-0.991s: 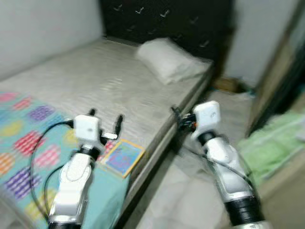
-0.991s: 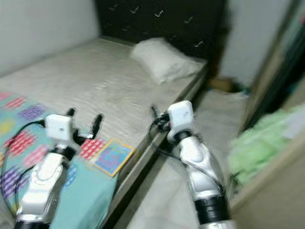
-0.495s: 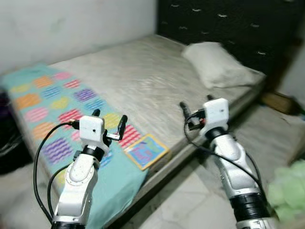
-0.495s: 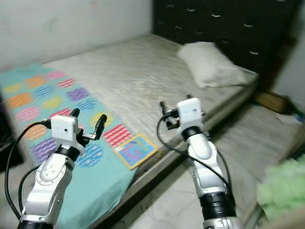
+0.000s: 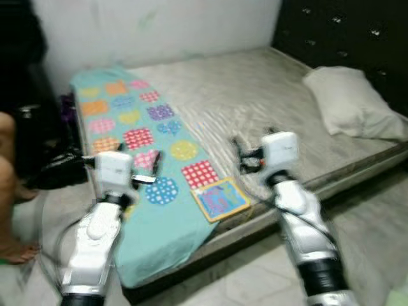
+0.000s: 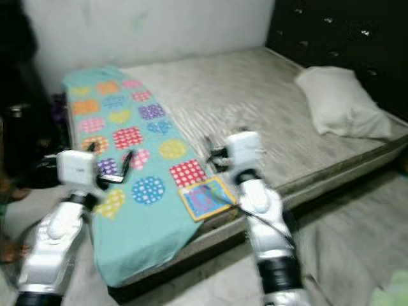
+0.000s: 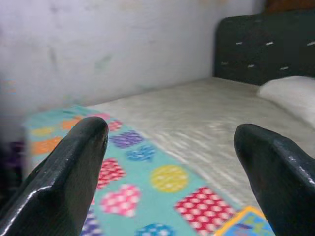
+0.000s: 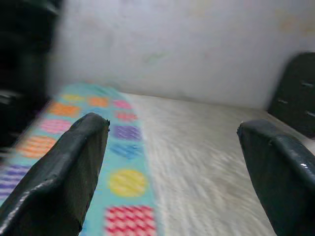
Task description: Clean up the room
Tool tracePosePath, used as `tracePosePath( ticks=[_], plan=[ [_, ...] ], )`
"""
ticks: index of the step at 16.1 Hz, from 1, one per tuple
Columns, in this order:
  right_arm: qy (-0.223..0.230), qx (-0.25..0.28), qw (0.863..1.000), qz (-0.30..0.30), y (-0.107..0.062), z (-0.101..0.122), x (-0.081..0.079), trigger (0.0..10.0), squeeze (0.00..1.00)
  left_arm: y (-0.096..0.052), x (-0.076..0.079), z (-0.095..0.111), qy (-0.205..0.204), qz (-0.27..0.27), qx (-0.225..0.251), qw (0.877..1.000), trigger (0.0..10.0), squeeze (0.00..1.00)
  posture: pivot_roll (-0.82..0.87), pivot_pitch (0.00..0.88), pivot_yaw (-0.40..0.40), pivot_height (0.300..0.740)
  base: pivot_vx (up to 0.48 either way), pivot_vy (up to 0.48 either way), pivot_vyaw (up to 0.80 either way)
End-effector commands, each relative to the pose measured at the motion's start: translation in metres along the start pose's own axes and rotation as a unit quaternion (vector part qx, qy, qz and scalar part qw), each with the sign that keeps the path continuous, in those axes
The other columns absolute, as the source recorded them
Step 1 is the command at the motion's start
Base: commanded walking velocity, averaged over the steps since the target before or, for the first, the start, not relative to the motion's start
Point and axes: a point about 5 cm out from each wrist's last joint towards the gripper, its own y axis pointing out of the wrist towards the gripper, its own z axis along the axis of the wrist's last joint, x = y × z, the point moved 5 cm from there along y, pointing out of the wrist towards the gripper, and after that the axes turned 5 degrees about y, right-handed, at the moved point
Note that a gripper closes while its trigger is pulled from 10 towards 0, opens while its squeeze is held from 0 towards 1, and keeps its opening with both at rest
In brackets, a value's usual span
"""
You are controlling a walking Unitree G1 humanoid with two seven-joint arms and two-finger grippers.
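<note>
Two grippers hover empty with fingers spread apart over the near edge of the bed [image 5: 255,89]: the left gripper [image 5: 138,157] above a soft teal blanket [image 5: 137,159] patterned with bright hearts, circles and squares, the right gripper [image 5: 250,145] above the bare, ribbed grey mattress beside it. A plump white pillow [image 5: 350,105] lies at the bed's head against the dark tufted headboard [image 5: 344,38]. A person's bare leg [image 5: 9,191] stands on the pale floor [image 5: 376,229] past the bed's foot, near dark clutter [image 5: 54,169] by the white wall [image 5: 159,29].

Ahead of the left pincer [image 5: 138,167] lies the flat blanket [image 5: 148,134], nothing standing on it; its fingers [image 7: 69,162] are spread with open air between. The right pincer [image 5: 244,155] faces bare mattress [image 5: 255,89], fingers apart. Far to its right the pillow [image 5: 352,103] rises by the dark headboard [image 5: 344,38]. Left of the left pincer, dark clutter [image 5: 38,115] and a person's leg [image 5: 9,185] crowd the floor.
</note>
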Motion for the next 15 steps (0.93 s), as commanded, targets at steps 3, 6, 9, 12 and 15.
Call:
tracePosePath(
  ticks=[3, 6, 9, 12, 15],
  plan=[
    [-0.004, -0.004, 1.000, -0.009, -0.0024, -0.0013, 0.0107, 10.0, 0.00, 0.0019, 0.0071, 0.0017, -0.004, -0.006, 0.002, 1.000, 10.0, 0.00, -0.02, 0.000, -0.054, 0.740, 0.000, 0.000, 0.80],
    [-0.003, -0.003, 1.000, -0.007, -0.0024, -0.0011, 0.0091, 10.0, 0.00, 0.0019, 0.0070, 0.0012, -0.003, -0.006, 0.001, 1.000, 10.0, 0.00, -0.02, 0.000, -0.054, 0.740, 0.000, 0.000, 0.80],
    [-0.003, -0.003, 1.000, -0.003, -0.0022, -0.0011, 0.0080, 10.0, 0.00, 0.0023, 0.0079, 0.0009, -0.003, -0.007, 0.000, 1.000, 10.0, 0.00, -0.02, 0.000, -0.053, 0.740, 0.000, 0.000, 0.80],
    [-0.002, -0.003, 1.000, 0.001, -0.0019, -0.0013, 0.0061, 10.0, 0.00, 0.0021, 0.0078, 0.0005, -0.005, -0.007, 0.001, 1.000, 10.0, 0.00, -0.02, 0.000, -0.055, 0.740, 0.000, 0.000, 0.80],
    [0.002, -0.001, 1.000, 0.002, -0.0016, -0.0008, 0.0055, 10.0, 0.00, 0.0018, 0.0095, 0.0003, -0.006, -0.012, 0.001, 1.000, 10.0, 0.00, -0.02, 0.000, -0.055, 0.740, 0.000, 0.000, 0.80]
  ],
)
